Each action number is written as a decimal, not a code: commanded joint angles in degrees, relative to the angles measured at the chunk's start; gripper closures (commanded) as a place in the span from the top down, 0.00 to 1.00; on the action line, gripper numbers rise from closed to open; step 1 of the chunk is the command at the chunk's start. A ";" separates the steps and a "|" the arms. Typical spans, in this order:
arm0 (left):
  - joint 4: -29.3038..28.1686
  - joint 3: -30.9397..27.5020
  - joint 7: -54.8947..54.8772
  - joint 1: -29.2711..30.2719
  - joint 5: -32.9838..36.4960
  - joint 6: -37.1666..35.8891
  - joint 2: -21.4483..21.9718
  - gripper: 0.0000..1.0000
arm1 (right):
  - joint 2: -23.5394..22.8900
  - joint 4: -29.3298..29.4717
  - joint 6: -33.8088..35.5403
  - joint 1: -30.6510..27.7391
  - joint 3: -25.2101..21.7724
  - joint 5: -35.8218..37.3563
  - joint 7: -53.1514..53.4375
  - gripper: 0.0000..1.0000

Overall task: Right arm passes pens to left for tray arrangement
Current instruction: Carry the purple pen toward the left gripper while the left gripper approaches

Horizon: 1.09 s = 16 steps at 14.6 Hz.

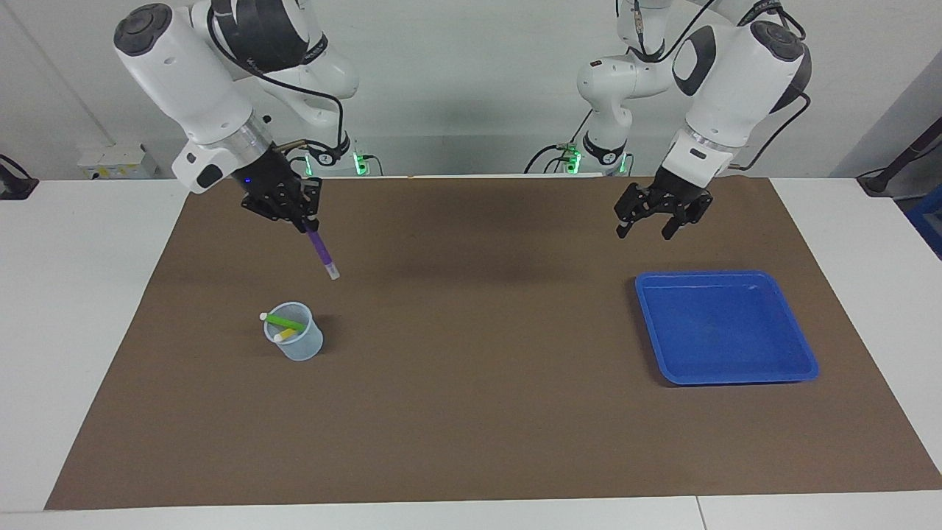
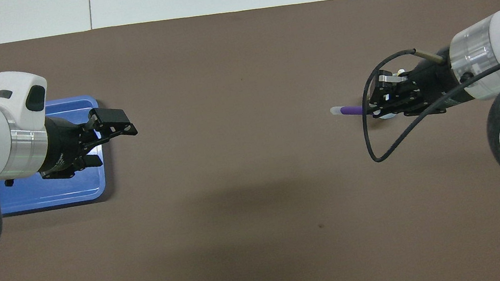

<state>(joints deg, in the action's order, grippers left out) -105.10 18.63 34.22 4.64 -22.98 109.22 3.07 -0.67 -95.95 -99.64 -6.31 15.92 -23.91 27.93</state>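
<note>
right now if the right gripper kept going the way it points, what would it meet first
Probably the bare brown mat. The right gripper, holding the slim purple marker pen, points down and toward the table's middle, past the translucent bluish cup; depth is uncertain.

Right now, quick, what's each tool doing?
Right tool: shut on the purple pen, raised above the mat near the cup.
Left tool: open, empty, near the tray.

Facing view: high camera set across the table (image 1: 471, 508), looking at the robots, whose bases stand at 12 o'clock; wide enough to take in the whole brown mat (image 1: 486, 412). Overhead view: camera above the robots' end, looking forward and steeply down, arms entering from 9 and 3 o'clock, closer framing. Both share the mat, half a turn apart.
</note>
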 commanded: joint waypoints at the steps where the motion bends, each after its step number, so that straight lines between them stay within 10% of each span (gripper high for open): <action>1: -0.28 -0.44 10.59 -1.12 -3.91 -0.68 0.01 0.95 | 0.23 -0.02 -2.13 -0.72 2.09 -4.11 8.87 0.00; 16: -3.19 -0.35 44.50 -6.38 -18.67 4.84 0.54 0.99 | -0.73 -0.46 -12.50 5.95 3.06 -17.39 45.18 0.00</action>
<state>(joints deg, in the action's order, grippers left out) -106.67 18.95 73.03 1.40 -40.16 110.66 2.41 -1.40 -96.07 -109.79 -1.70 18.50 -39.71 70.32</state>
